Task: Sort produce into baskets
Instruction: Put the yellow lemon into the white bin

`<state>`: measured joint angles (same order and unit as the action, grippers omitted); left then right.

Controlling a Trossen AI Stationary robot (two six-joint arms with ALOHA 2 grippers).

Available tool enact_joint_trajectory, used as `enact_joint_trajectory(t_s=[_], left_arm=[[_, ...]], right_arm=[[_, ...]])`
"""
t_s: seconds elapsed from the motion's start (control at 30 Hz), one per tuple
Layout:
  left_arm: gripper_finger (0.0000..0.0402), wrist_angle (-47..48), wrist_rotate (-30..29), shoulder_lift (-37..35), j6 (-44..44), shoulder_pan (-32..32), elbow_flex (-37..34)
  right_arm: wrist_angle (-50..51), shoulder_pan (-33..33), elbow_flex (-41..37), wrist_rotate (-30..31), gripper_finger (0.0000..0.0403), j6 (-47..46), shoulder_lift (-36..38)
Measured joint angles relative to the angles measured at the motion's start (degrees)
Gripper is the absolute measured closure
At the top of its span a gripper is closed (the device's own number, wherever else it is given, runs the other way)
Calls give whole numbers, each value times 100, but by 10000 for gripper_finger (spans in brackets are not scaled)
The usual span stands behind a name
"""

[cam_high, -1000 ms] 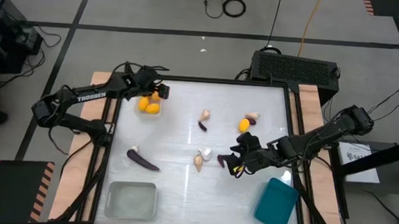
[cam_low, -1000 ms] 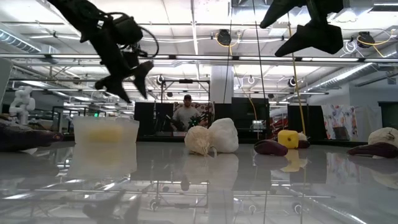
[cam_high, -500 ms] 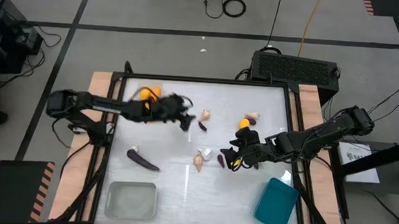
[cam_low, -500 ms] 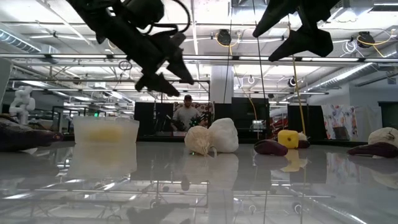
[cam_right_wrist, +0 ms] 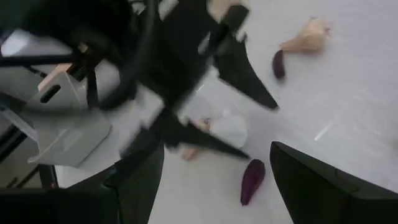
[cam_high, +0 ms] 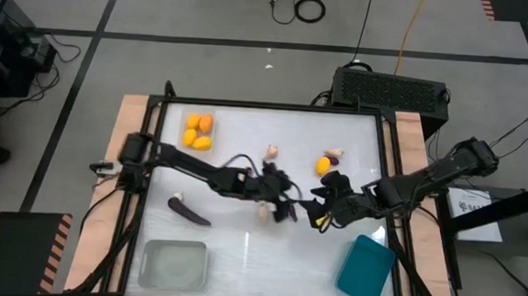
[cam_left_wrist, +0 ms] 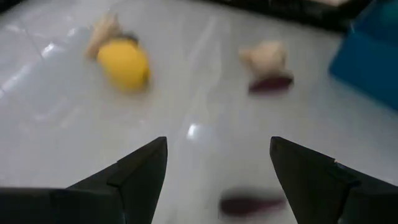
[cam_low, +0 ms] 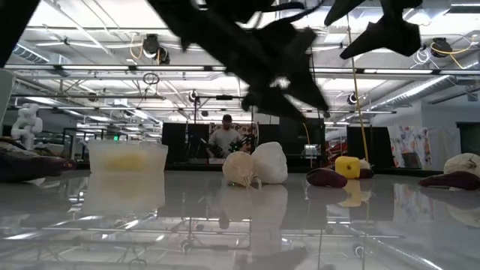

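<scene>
We saw the translucent grey tray (cam_high: pixel 175 263) and teal tray (cam_high: pixel 365 271) empty at the near edge. Mid-bench (cam_high: pixel 230 247), both the left end effector (cam_high: pixel 286 207) and right end effector (cam_high: pixel 319 213) stood wide, holding nothing, over a small eggplant (cam_right_wrist: pixel 251 180) and garlic bulbs (cam_low: pixel 256 165). Farthest, the clear tray (cam_high: pixel 197 132) held orange fruits (cam_high: pixel 196 140).

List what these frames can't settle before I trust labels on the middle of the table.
- High view: the pale bulbs are half covered by the left end effector; their count is unclear.
- Low view: the left arm is smeared by motion; the finger gap is unreadable there.
- Left wrist view: the small eggplant is blurred; its shape is uncertain.
- Right wrist view: the left arm blocks much of the table; the teal basket is out of frame.
- The grey basket: contents too faint to tell.
</scene>
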<state>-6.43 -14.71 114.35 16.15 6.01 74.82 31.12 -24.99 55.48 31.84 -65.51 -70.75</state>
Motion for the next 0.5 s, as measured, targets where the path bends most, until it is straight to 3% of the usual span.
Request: enact_joint_trajectory(t_s=[0.23, 0.5], left_arm=[[111, 87, -1191, 1243, 287, -62, 1669], [111, 91, -1298, 2472, 592, -371, 2856]], right_arm=[[196, -329, 0, 134, 118, -427, 238], [172, -457, 0, 224, 118, -499, 466]])
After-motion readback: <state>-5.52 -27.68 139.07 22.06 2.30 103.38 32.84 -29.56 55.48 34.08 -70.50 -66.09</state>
